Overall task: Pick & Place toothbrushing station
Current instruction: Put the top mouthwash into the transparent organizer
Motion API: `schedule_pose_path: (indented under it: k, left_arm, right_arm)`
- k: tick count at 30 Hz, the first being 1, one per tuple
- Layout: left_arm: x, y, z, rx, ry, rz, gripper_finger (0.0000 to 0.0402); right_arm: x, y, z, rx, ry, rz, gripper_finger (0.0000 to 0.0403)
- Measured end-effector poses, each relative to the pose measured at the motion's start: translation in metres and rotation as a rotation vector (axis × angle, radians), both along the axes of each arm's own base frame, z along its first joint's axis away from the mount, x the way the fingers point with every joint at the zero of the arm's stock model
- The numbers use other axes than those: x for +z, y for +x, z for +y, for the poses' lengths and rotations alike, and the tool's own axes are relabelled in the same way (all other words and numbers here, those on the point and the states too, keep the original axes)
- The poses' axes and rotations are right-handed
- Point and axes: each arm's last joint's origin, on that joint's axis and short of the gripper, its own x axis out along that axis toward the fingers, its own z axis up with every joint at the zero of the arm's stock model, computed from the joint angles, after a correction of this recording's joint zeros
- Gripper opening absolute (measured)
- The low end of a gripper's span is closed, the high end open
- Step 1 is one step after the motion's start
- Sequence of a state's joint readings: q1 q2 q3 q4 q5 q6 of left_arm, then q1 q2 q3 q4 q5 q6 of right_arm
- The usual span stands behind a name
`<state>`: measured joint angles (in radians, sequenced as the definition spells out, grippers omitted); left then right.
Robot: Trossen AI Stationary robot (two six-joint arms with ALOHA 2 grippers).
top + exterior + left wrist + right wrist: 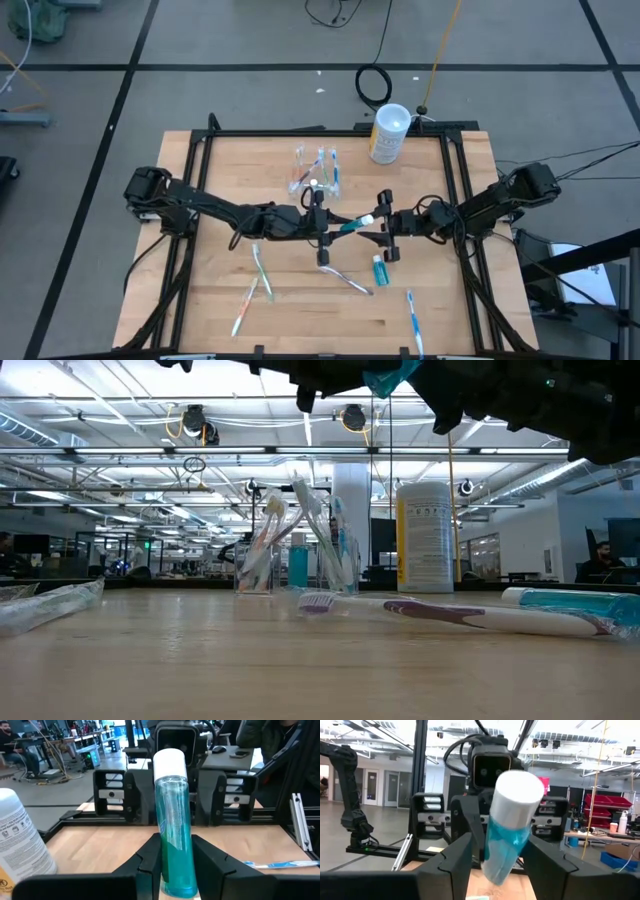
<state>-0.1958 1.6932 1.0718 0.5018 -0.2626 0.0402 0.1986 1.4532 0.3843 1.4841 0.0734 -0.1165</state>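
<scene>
Mouthwash bottle (356, 223), mid-frame above my tabletop (230, 200), lies crosswise, pinched by left tool (322, 222), its cap between right tool's (386, 226) spread fingers.

Teal white-capped mouthwash bottle (354, 224) airborne; clear holder (316, 170) upright with brushes; toothbrushes (262, 272) scattered flat.

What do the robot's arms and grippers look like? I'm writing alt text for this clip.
Both arms are dark, nearly black, jointed links with black cables running along them. The left gripper and right gripper each end in two flat, angular black fingers on a boxy black wrist block carrying a camera. No coloured markings show.
</scene>
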Motion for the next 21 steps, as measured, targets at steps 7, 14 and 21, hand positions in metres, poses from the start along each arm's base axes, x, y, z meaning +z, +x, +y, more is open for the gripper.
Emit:
schedule_pose_path:
  k: [7, 14, 21]
  left_arm:
    - [0.0018, 0.0004, 0.0007, 0.002, -0.004, -0.018, 0.0086]
    - [-0.0011, 0.0013, 0.0019, -0.002, -0.001, 0.0, 0.0086]
    - [-0.0022, 0.0011, 0.0005, -0.002, 0.013, 0.01, 0.0086]
  right_arm:
    - [0.0021, 0.0018, 0.0004, 0.001, 0.004, -0.005, 0.0124]
    - [0.004, 0.0073, 0.0018, 0.027, 0.011, 0.022, 0.0082]
    - [0.0034, 0.0078, 0.002, 0.025, 0.001, 0.029, 0.0086]
